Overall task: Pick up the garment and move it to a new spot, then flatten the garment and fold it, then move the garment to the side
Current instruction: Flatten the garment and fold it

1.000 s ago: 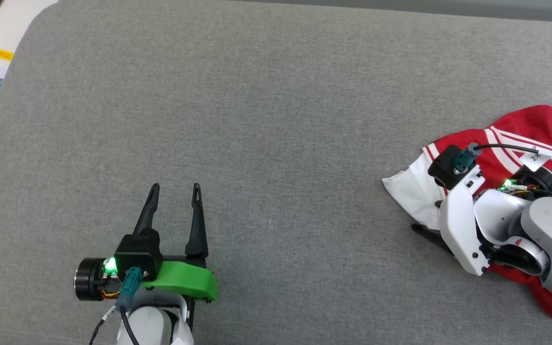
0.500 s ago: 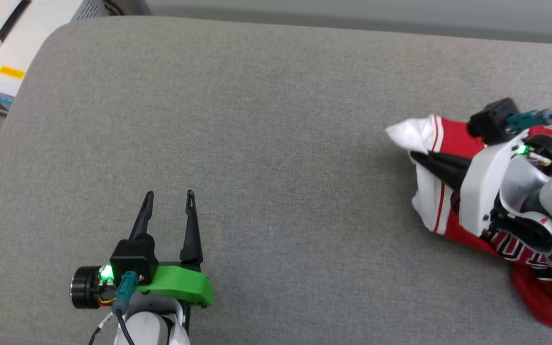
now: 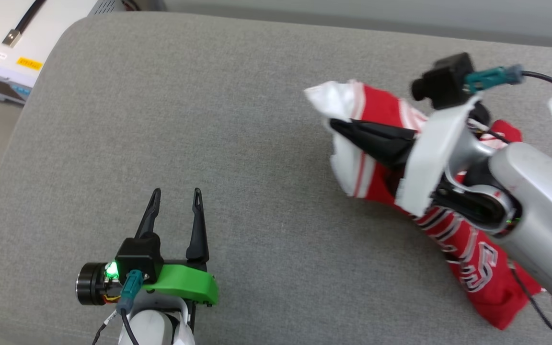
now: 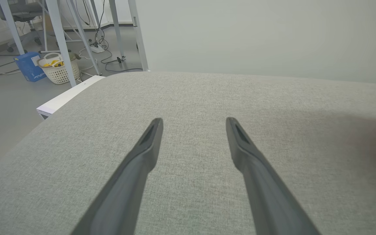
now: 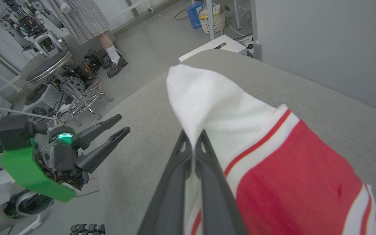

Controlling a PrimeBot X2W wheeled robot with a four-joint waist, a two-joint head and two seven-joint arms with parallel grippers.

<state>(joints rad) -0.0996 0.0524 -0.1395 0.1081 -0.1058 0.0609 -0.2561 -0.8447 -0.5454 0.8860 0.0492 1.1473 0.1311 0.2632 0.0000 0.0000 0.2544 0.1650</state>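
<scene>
The garment is found at the right side of the grey fabric-covered worktop, where it is gripped by the right gripper. The two dark fingers of that gripper are pressed together on a fold of the white sleeve. No gap is seen between them in the right wrist view, and the white cloth is bunched into a peak above the fingertips. The pinched sleeve end is raised off the worktop. From it, the red body with its red-and-white striped trim is draped down beneath the wrist and the pale forearm. The lower part of the garment, marked with black white-outlined lettering, appears to be laid on the worktop near the front right edge.

The left gripper is seen at the lower left of the head view, over the near left part of the worktop and well apart from the garment. Its fingers are spread wide and nothing is held; the grey fabric is seen between them in the left wrist view. The fingers are not touching the fabric. A green housing is mounted at the gripper's base, and a green light is lit beside it.

A white cabinet with a yellow label is seen beyond the far left corner of the worktop. A white basket and a blue box are set on the floor by some table legs. A person's legs, in white socks and dark shoes, are seen on the floor in the distance.
</scene>
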